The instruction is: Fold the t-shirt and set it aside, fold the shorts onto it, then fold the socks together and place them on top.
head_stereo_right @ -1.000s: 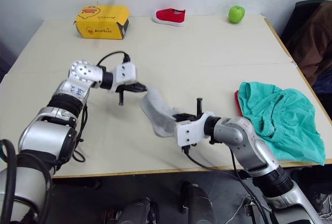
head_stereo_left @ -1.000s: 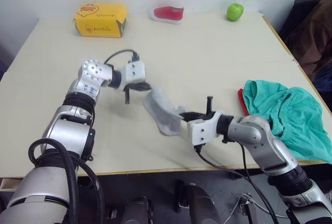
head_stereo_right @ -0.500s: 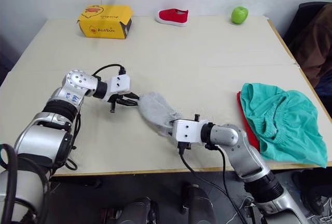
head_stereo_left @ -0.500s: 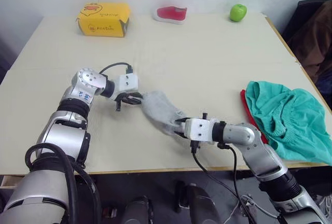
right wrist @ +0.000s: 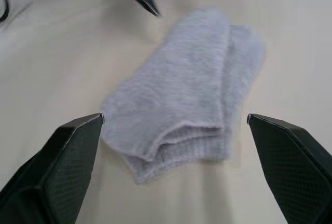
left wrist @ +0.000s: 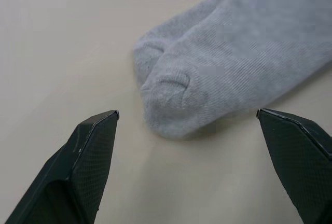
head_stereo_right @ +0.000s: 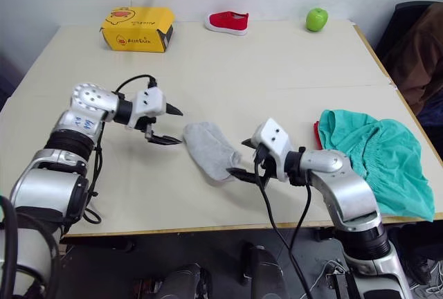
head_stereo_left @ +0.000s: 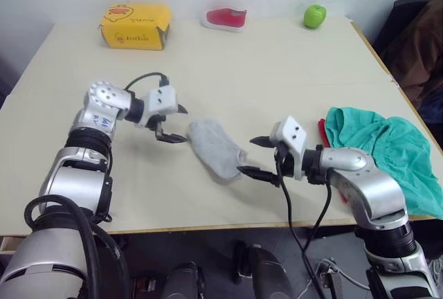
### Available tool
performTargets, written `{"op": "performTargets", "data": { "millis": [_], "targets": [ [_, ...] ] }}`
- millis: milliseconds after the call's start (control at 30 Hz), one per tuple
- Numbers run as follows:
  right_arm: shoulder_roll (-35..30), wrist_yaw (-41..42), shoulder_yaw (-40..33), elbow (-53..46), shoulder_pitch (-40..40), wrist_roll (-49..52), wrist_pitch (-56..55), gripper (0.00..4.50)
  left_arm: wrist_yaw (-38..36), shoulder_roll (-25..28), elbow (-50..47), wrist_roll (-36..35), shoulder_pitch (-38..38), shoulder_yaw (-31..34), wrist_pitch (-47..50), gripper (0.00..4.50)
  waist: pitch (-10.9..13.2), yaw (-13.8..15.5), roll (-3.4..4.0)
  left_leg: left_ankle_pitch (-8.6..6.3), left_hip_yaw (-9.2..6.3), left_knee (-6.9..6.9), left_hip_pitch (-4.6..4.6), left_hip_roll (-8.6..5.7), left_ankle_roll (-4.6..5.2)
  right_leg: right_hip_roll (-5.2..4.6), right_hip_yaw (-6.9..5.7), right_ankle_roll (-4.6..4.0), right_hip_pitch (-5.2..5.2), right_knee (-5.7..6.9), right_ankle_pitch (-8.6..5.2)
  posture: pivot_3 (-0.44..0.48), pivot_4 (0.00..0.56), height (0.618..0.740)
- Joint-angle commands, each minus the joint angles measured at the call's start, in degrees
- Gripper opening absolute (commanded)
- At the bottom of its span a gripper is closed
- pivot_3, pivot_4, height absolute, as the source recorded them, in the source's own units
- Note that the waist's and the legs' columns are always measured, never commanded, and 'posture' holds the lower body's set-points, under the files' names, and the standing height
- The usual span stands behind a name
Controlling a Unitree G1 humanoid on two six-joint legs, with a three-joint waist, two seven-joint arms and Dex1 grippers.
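Head views: socks [head_stereo_left: 213,148] stacked flat mid-table, between left gripper [head_stereo_left: 174,123] and right gripper [head_stereo_left: 257,156], both spread wide, touching nothing; shorts [head_stereo_left: 387,153] heaped over t-shirt [head_stereo_left: 322,133] at right edge; yellow box [head_stereo_left: 135,26] closed. Wrist views: fingers [left wrist: 85,167] apart, flanking socks.

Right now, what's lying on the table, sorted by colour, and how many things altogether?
Grey: 2, the socks, stacked.
Red: 2, the t-shirt under the shorts, the shoe.
Green: 2, the shorts, the apple.
Yellow: 1, the box.
Total: 7.
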Motion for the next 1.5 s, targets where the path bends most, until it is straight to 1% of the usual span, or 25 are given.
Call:
{"op": "performTargets", "data": {
  "millis": [33,67,133,233,333,433,533,600,633,667,900,1000,1067,1167,1300,1500],
  "targets": [
    [3.13,-4.02,-4.62,-3.04,-0.1,7.08,16.5,4.5,-9.12,2.59,-19.05,-9.26,5.83,2.34,14.48,4.48,0.0,-0.04,0.0,0.0,-0.01,-0.01,-0.01,0.0,0.0,0.0,0.0,0.0,0.0,-0.01,0.0,0.0,0.15,0.74],
    [4.69,-5.42,-6.08,-2.76,-0.34,8.09,20.04,4.5,-10.06,3.37,-24.99,-11.19,8.22,2.51,18.27,4.48,0.0,-0.04,0.0,0.0,-0.02,-0.01,-0.03,0.0,0.0,0.0,0.01,0.0,-0.01,-0.02,0.0,0.0,0.15,0.74],
    [7.2,-7.98,-8.36,-1.93,-1.01,9.08,24.92,4.5,-9.97,4.55,-33.0,-13.2,11.78,2.62,22.85,4.48,0.0,-0.01,0.0,0.0,-0.08,0.1,-0.12,0.01,0.0,0.0,0.0,0.0,-0.05,0.0,0.0,0.0,0.15,0.74],
    [12.24,-11.78,-12.5,1.03,-3.26,9.4,31.43,4.5,-8.74,6.15,-40.32,-14.73,15.58,2.36,26.34,4.48,0.0,-0.19,0.01,0.0,-0.18,0.37,-0.29,0.02,0.0,0.01,-0.01,0.0,-0.08,0.07,0.0,0.0,0.15,0.74],
    [16.17,-14.43,-14.71,4.48,-5.43,9.38,34.21,4.5,-6.75,6.54,-43.06,-15.69,16.83,2.72,28.49,4.48,-0.01,-0.08,0.02,-0.01,-0.33,0.59,-0.44,0.02,-0.01,0.03,-0.02,0.0,-0.1,0.15,0.0,0.0,0.15,0.74],
    [19.35,-17.78,-15.16,9.16,-7.26,8.0,34.29,4.5,-5.19,6.73,-44.42,-16.32,17.34,3.03,29.48,4.48,-0.02,-0.1,0.03,-0.01,-0.38,0.63,-0.51,0.0,-0.01,0.03,-0.03,0.0,-0.1,0.15,0.0,0.0,0.15,0.74],
    [23.75,-21.12,-17.54,14.95,-9.75,7.09,34.38,4.5,-3.99,7.12,-45.44,-16.88,17.66,3.29,30.28,4.48,-0.07,-0.46,0.01,-0.01,-0.38,0.62,-0.49,0.01,-0.01,0.04,-0.04,0.0,-0.08,0.15,0.0,0.0,0.15,0.74],
    [25.03,-23.3,-18.06,18.16,-10.71,6.07,32.58,4.13,-3.22,7.33,-46.03,-16.99,17.98,3.28,30.43,4.5,-0.12,-0.8,0.02,-0.01,-0.39,0.62,-0.47,0.02,-0.01,0.04,-0.03,0.0,-0.08,0.19,0.0,0.0,0.15,0.74],
    [24.57,-23.58,-16.89,19.03,-10.68,5.86,31.19,3.9,-2.92,7.53,-46.39,-17.08,18.26,3.27,30.45,4.5,-0.14,-0.97,0.03,0.0,-0.39,0.62,-0.47,0.02,-0.02,0.04,-0.03,-0.01,-0.07,0.19,0.0,0.0,0.15,0.74],
    [23.99,-23.54,-15.8,19.43,-10.52,5.91,30.18,3.57,-2.7,7.73,-46.77,-17.22,18.52,3.25,30.53,4.5,-0.15,-1.19,0.02,0.0,-0.39,0.62,-0.47,0.02,-0.01,0.03,-0.03,0.0,-0.07,0.19,0.0,0.0,0.15,0.74],
    [18.76,-20.54,-10.42,19.16,-9.33,8.47,26.7,1.03,-1.43,9.46,-48.19,-18.24,19.83,3.76,31.44,4.5,-0.15,-1.46,0.02,-0.01,-0.43,0.61,-0.49,0.02,-0.01,0.03,-0.04,0.0,-0.08,0.16,0.0,0.0,0.15,0.74],
    [15.17,-16.98,-7.49,19.1,-9.63,10.25,24.93,0.04,-0.91,10.07,-48.43,-18.56,20.61,3.89,31.43,4.5,-0.15,-1.46,0.02,-0.01,-0.43,0.62,-0.51,0.02,-0.01,0.02,-0.04,0.0,-0.09,0.14,0.0,0.0,0.15,0.74],
    [12.0,-13.23,-5.31,19.34,-10.69,12.17,24.38,0.04,-0.7,10.32,-49.12,-18.86,21.32,4.08,31.75,4.5,-0.15,-1.43,0.02,-0.01,-0.44,0.61,-0.5,0.02,-0.01,0.02,-0.04,0.0,-0.08,0.14,0.0,0.0,0.15,0.74],
    [5.4,-6.29,-0.06,20.09,-12.34,13.53,21.49,0.04,-0.72,10.69,-50.57,-19.4,22.47,4.18,32.42,4.5,-0.15,-1.35,0.02,-0.01,-0.46,0.63,-0.54,0.01,0.0,0.0,-0.06,0.0,-0.09,0.11,0.0,0.0,0.15,0.74],
    [-0.36,0.44,3.54,24.62,-15.55,13.95,18.22,0.04,-0.43,11.03,-51.58,-19.77,23.33,4.15,32.73,4.5,-0.15,-1.34,0.02,-0.02,-0.45,0.63,-0.56,0.02,0.02,0.01,-0.08,0.0,-0.11,0.1,0.0,0.0,0.15,0.74],
    [-10.04,15.73,12.89,28.68,-18.51,11.0,6.99,0.04,-0.26,11.71,-53.53,-20.6,25.05,4.1,33.47,4.5,-0.14,-1.32,0.02,-0.02,-0.44,0.6,-0.57,0.02,0.02,0.01,-0.1,0.0,-0.12,0.06,0.0,0.0,0.15,0.74]
  ]
}}
